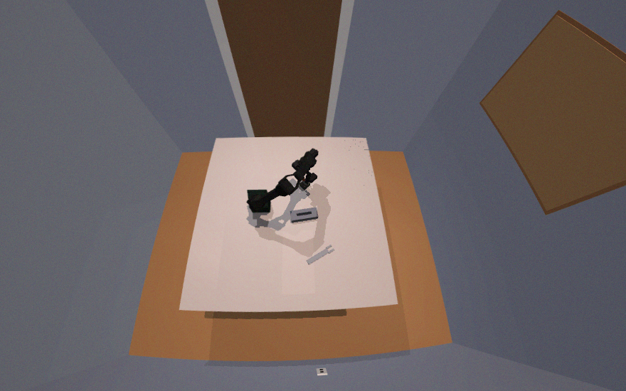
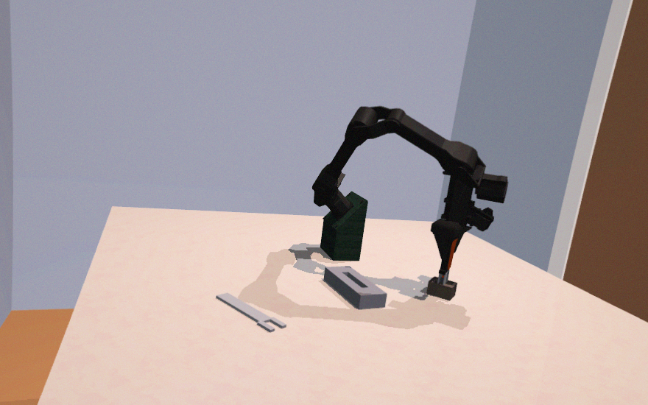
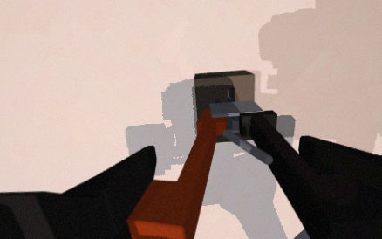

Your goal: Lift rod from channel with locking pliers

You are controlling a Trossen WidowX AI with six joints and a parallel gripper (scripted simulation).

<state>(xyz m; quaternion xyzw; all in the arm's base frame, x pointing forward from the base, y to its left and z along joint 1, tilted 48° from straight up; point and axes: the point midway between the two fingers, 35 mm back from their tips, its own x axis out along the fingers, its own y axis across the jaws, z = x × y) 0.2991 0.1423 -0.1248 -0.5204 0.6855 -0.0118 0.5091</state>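
Exterior view: one pincer [image 2: 446, 246] [image 3: 226, 148] is hanging open around one pair of pliers [image 2: 453, 252] [image 3: 198, 148], right of frame; the channel block's [image 1: 304, 216] [image 2: 356, 287] slot is looking too dark to show any rod.

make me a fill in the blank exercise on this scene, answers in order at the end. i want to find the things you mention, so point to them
The pliers [image 2: 452, 252] [image 3: 198, 150] stand upright in the ____. One plier handle is black and the other is ____. The gripper [image 2: 448, 267] [image 3: 226, 148] has its fingers ____, with the handles between them. The slotted gray block [image 1: 310, 217] [image 2: 372, 300] lies between the arm's green base [image 1: 250, 193] [image 2: 350, 238] and the flat tool with a ____ end [image 1: 318, 256] [image 2: 241, 307].

Missing words: holster; orange; open; forked
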